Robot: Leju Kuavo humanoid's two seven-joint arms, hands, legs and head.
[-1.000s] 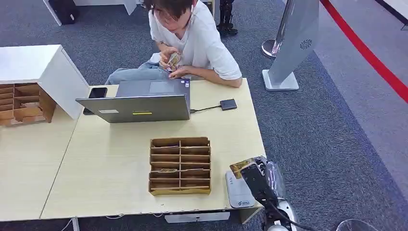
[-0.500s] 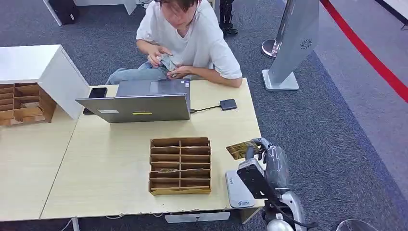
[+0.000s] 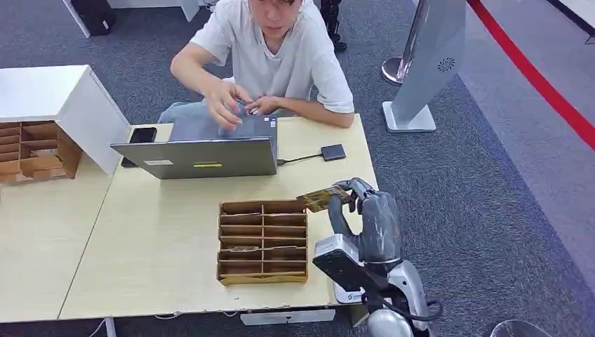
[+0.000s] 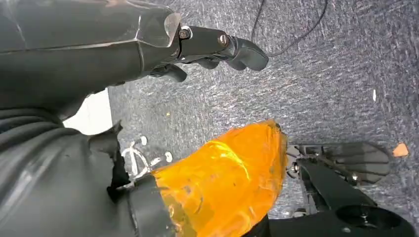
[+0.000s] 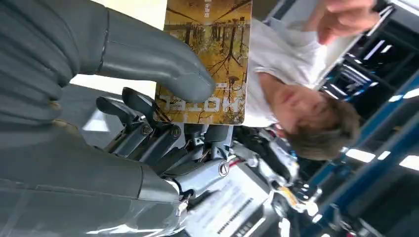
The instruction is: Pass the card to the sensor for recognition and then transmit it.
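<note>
**Card held over the table edge: risks of slipping and of a poor handover**

Head view: The card (image 3: 323,198) is seen pinched in the right hand (image 3: 365,214), raised just beyond the wooden slot organiser (image 3: 262,241) on the side away from the laptop's hinge corner, and above the table (image 3: 140,239). The white sensor (image 3: 345,277) lies beside the organiser, nearer the robot, largely covered by the forearm. Beyond the organiser a laptop (image 3: 203,147) stands, and a person (image 3: 273,56) sits behind it with one hand reaching out over the laptop and the other resting near its edge. A handover could be missed, it is judged, if the card is offered while those hands are not ready. The organiser's rim could also be clipped by the card's free edge if the arm is swung low.

Left wrist view: The left hand (image 4: 148,54) is seen hanging over grey carpet, its fingers extended and nothing held in them.

Right wrist view: The card (image 5: 207,59) is gripped near one short edge only, the thumb (image 5: 153,61) pressed on its printed face and the darker fingers behind it. Most of the card stands free of the grip, so it could be twisted or dropped by a quick motion or a light knock.
</note>
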